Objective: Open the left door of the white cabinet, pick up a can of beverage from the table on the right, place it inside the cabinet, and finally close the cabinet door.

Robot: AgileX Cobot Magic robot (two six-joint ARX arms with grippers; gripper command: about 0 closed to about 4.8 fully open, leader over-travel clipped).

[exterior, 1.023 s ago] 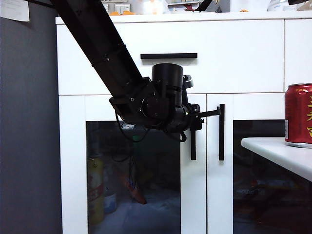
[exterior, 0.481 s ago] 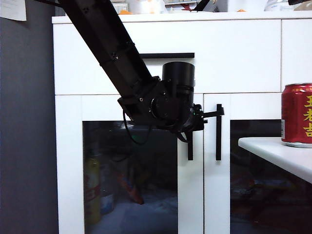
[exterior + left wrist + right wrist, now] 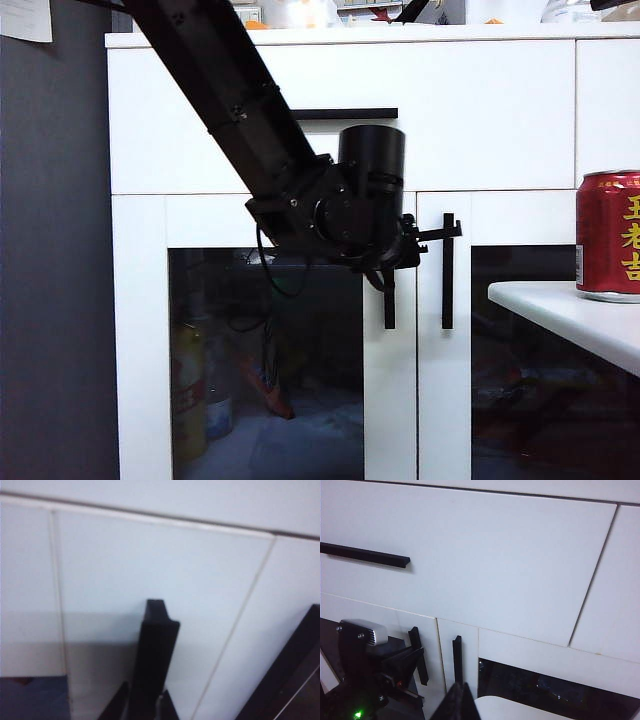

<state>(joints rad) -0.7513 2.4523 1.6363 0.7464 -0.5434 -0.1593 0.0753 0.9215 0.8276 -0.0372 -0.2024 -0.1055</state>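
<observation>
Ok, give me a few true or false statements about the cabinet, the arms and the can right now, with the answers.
1. The left gripper is closed on the left door's handle. True.
2. The left door stands wide open. False: it looks shut, in line with the right door.
3. The red can stands on the table. True.
4. The right gripper holds the can. False: it is shut on nothing, away from the can.
5. The drawer is pulled out. False: it looks closed.
</observation>
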